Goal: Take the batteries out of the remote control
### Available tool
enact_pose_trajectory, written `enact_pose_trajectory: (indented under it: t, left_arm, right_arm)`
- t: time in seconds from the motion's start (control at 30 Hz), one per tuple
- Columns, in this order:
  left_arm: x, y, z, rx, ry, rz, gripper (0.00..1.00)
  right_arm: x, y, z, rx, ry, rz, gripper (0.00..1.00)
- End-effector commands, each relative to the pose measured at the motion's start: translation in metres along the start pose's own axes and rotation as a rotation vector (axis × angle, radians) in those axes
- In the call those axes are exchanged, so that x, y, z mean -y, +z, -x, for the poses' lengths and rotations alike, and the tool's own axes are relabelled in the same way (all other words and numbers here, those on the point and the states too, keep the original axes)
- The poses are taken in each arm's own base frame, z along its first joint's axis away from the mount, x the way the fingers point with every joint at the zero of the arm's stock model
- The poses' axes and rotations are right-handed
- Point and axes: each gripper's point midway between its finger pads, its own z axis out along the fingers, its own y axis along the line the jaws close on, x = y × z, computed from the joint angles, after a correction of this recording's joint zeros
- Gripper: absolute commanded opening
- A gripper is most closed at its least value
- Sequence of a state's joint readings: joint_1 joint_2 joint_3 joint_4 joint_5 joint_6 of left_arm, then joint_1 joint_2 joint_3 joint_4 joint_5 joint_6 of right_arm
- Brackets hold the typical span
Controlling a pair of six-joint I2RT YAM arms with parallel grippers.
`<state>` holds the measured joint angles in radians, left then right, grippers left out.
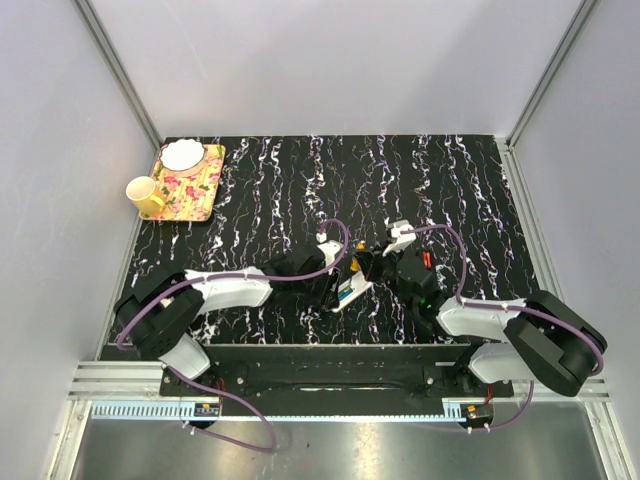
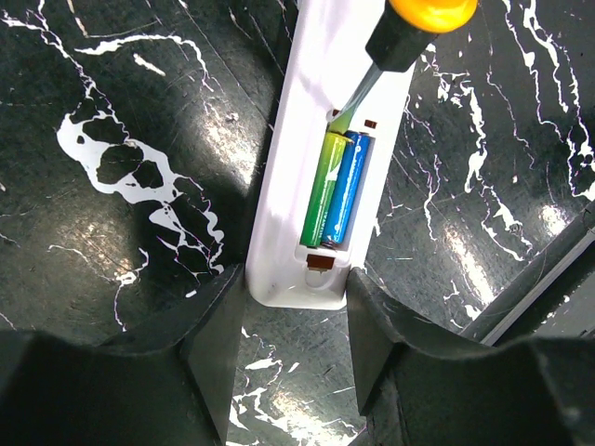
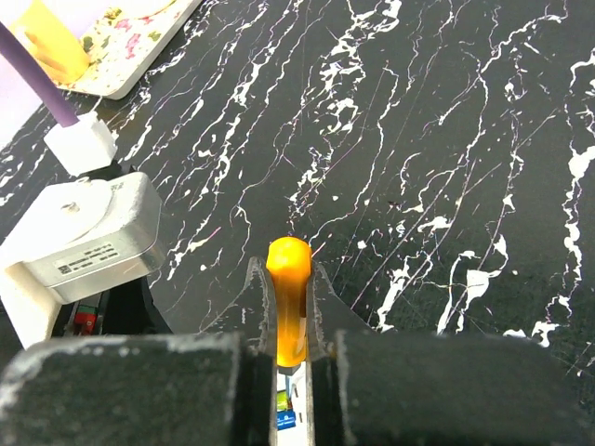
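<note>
Left fingers [image 2: 209,344] are clamped on the white plastic remote control [image 2: 297,139], by the middle of the near edge of the table [image 1: 500,200]. Right fingers [image 3: 321,307] are closed on an orange-handled screwdriver [image 3: 288,288]. Slim green battery [image 2: 321,190] and blue battery [image 2: 346,186] are exposed but still seated inside, so nothing's been unloaded yet.

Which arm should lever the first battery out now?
Right. The right gripper holds the screwdriver, its tip at the far end of the green battery in the open compartment. The left gripper is clamped on the remote, so it should only steady it.
</note>
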<state>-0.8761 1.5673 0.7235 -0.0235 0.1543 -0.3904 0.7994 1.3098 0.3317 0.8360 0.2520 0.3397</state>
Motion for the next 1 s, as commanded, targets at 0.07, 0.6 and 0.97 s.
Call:
enact_pose_trajectory:
  t: [0.07, 0.6, 0.97]
  left_arm:
    - [-0.014, 0.013, -0.017, -0.056, -0.025, 0.052, 0.29]
    - [-0.018, 0.014, -0.020, -0.067, -0.033, 0.059, 0.27]
    - [-0.021, 0.016, -0.022, -0.074, -0.038, 0.069, 0.27]
  right_arm:
    - [-0.025, -0.004, -0.015, -0.103, 0.167, 0.135, 0.00]
    - [-0.014, 0.002, -0.017, -0.195, 0.399, 0.222, 0.00]
    - [-0.015, 0.006, -0.019, -0.225, 0.490, 0.304, 0.00]
